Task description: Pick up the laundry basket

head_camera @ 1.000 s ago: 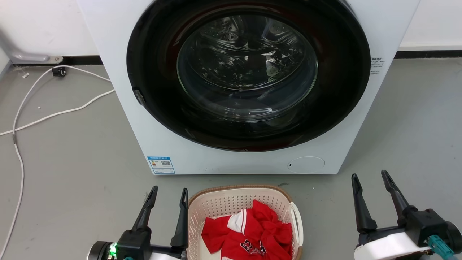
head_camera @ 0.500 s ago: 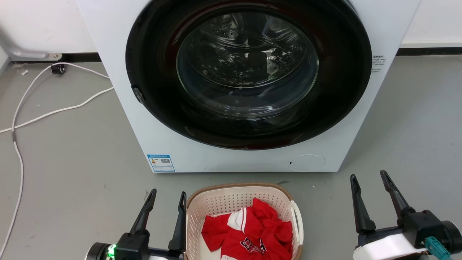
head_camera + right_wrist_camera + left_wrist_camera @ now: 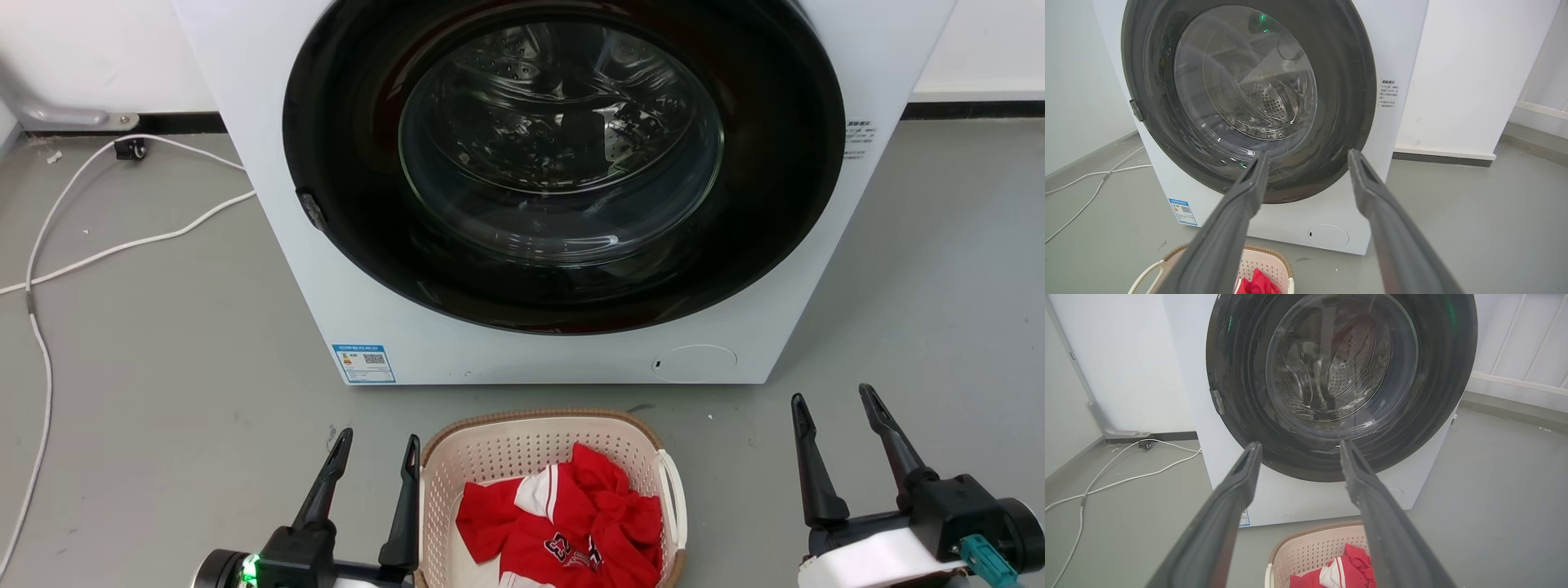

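Head camera has dipped a shade, the things themselves unmoved; the laundry basket [image 3: 506, 457] sits on the floor [image 3: 163, 367] before the washing machine [image 3: 506, 359], left gripper [image 3: 380, 437] just beside its wall, right gripper [image 3: 831, 394] well apart, both spread wide and empty; grasp not begun.

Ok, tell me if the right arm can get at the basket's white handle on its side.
Probably yes: the right pincer is open, and just floor lies between it and the white handle of the laundry basket.

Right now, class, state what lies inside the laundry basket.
A crumpled red and white garment lies in the laundry basket. Anything beneath it is hidden.
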You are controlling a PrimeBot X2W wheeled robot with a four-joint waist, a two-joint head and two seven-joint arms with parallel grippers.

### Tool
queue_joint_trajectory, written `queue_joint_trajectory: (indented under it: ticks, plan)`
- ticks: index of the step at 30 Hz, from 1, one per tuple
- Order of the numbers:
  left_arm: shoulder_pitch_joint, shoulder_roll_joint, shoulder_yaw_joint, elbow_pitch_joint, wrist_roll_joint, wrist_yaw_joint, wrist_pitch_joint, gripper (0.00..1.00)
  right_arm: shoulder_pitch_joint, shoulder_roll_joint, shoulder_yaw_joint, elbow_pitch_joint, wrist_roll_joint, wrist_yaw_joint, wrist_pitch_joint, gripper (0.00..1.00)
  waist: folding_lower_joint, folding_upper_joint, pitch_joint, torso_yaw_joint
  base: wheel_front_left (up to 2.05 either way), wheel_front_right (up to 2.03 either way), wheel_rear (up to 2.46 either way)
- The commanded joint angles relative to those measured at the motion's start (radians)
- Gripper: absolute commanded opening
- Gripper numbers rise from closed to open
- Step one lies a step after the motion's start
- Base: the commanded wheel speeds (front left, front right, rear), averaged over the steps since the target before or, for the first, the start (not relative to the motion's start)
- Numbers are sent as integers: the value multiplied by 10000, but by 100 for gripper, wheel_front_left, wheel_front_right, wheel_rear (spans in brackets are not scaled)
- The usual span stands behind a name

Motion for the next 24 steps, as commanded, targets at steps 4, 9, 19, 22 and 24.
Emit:
queue_joint_trajectory:
  ticks: [4,9,19,22,24]
  plan:
    - [-88,-14,9,103,-208,3,-28,100,-160,9,34,86,186,-3,-22,100,0,0,339,-73,0,0,0]
    - [-613,-13,15,288,-237,-54,-28,100,-662,9,140,107,-40,-3,-22,100,0,0,1330,-117,0,0,0]
    - [-2494,-11,572,1541,-313,-265,-28,100,-2374,9,330,1035,-396,-3,-22,100,0,0,3794,-114,0,0,0]
    - [-3128,-13,777,2260,-358,-432,-28,100,-3039,8,352,1642,-480,-3,74,100,0,0,4531,-115,0,0,0]
    - [-3682,27,932,2818,-415,-540,-28,100,-3539,9,408,2101,-486,-3,249,100,0,0,4996,-111,0,0,0]
